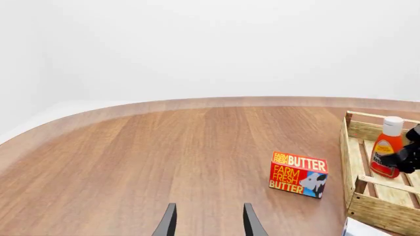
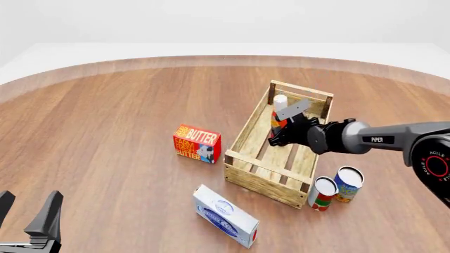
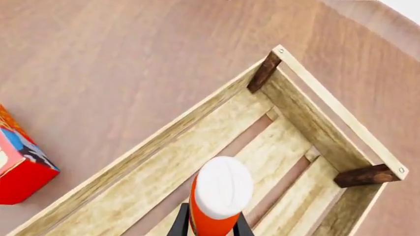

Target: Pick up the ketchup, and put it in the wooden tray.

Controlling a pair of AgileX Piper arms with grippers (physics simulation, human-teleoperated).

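Note:
The ketchup (image 2: 279, 112), a red bottle with a white cap, stands upright inside the far half of the wooden tray (image 2: 246, 178). My right gripper (image 2: 281, 133) is shut on its body from the near side. In the right wrist view the white cap of the ketchup (image 3: 223, 187) rises between the two dark fingers (image 3: 178, 223) over the slatted floor of the wooden tray (image 3: 164, 162). In the left wrist view the ketchup (image 1: 386, 147) shows inside the wooden tray (image 1: 357, 162). My left gripper (image 2: 27, 204) hangs open and empty at the near left, far from the tray, and its fingers (image 1: 169, 221) frame bare wood.
A red butter box (image 2: 197, 143) stands left of the tray; it also shows in the left wrist view, butter box (image 1: 298, 173). A white and blue carton (image 2: 225, 216) lies in front of the tray. Two cans (image 2: 323, 193) (image 2: 348, 183) stand at its near right corner.

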